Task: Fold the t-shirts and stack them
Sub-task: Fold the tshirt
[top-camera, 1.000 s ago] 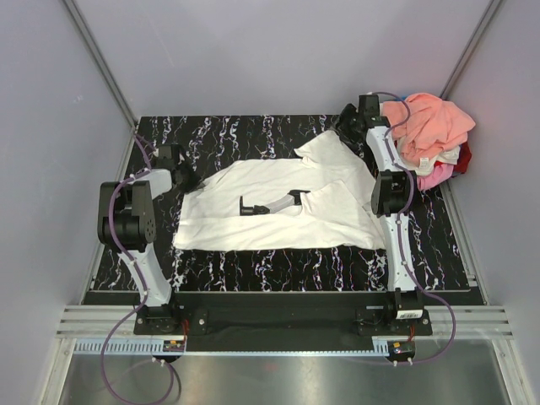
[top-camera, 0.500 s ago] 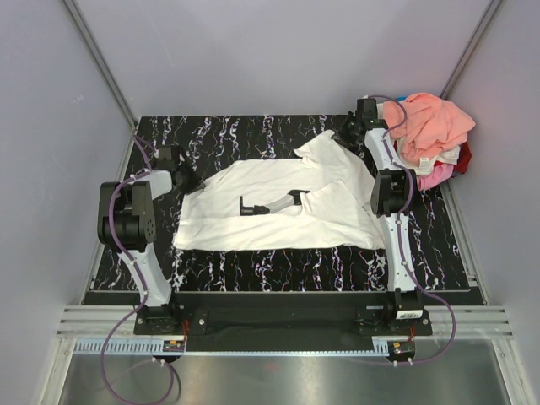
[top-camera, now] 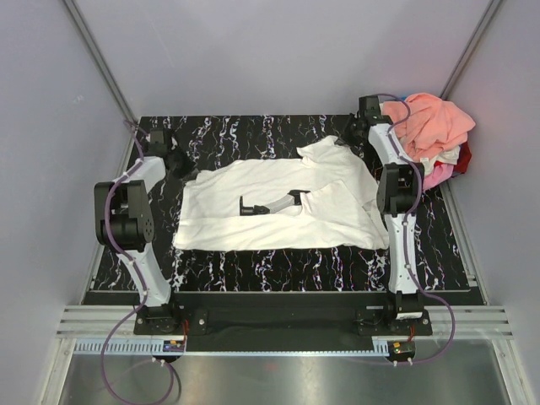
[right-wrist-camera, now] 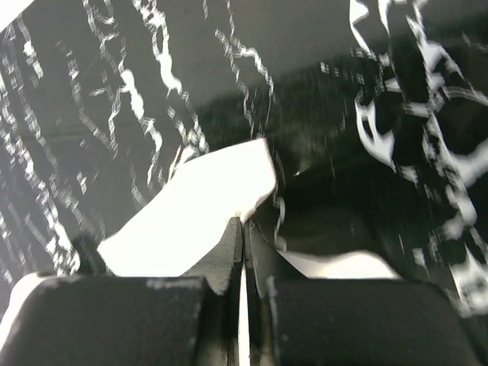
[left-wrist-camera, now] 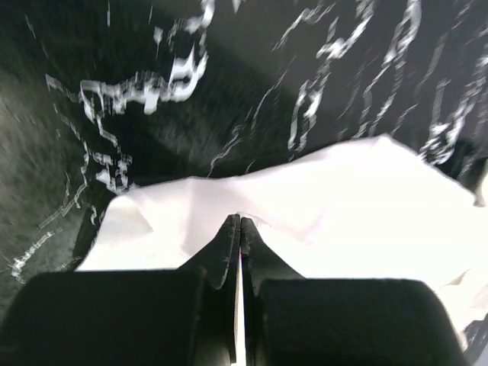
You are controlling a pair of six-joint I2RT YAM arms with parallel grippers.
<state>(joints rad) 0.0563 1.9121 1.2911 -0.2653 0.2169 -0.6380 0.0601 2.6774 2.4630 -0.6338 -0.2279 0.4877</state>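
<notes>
On the marbled table [top-camera: 253, 270], white t-shirt [top-camera: 219, 221], long axis left to right

From my screen I see the desk [top-camera: 278, 268], black with white marble veining, boxed in by pale grey walls [top-camera: 278, 51]. Along its near edge run ribbed aluminium rails [top-camera: 84, 321], then a brushed metal sheet [top-camera: 278, 380].

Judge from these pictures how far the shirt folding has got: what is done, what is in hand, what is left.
Done: little; no folded stack shows on the table. In hand: the white shirt lies spread out, with the left gripper and right gripper each shut on its far edge. Left: folding it, then the heap of shirts at the far right corner.
</notes>
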